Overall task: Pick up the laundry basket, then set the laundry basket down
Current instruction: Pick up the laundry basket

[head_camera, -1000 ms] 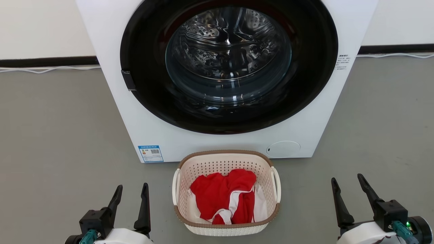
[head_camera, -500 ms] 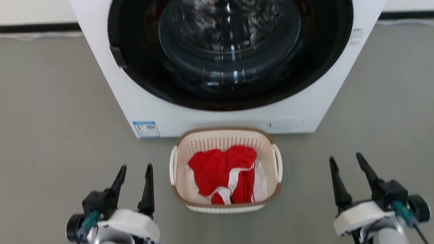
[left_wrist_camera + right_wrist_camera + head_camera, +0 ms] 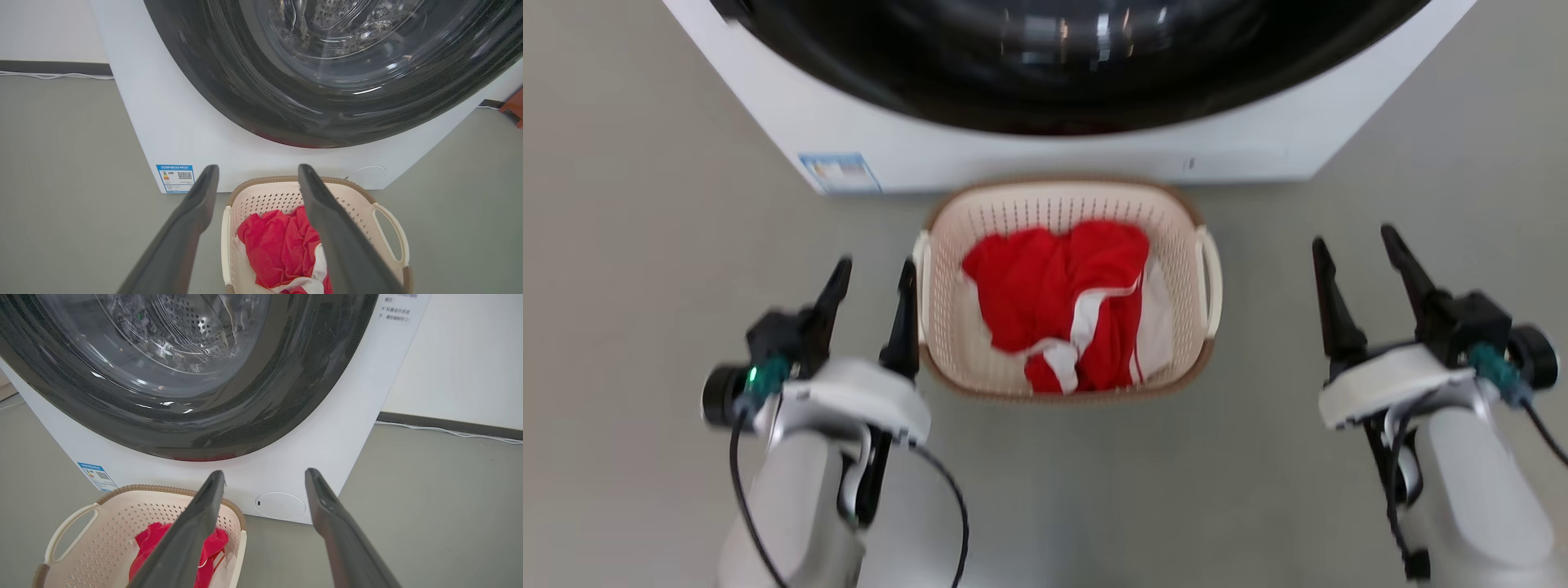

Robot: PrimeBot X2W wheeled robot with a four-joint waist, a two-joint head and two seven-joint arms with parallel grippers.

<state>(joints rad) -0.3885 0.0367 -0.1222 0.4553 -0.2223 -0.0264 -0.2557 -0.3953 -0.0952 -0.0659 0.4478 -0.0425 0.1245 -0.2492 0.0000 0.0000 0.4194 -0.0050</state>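
Two hold points: left handle (image 3: pixel 922 278), right handle (image 3: pixel 1214 282). Laundry basket (image 3: pixel 1054 206) on floor (image 3: pixel 621 245), just before washing machine (image 3: pixel 1013 159), between my grippers. Left gripper (image 3: pixel 875 265) spread, beside left handle; right gripper (image 3: pixel 1352 237) spread, apart. I judge it light, stiff, slick plastic; red garment (image 3: pixel 1045 278) soft.

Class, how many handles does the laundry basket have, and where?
2. The left handle sits close beside the left gripper; the right handle, on the laundry basket's opposite side, is well apart from the right gripper.
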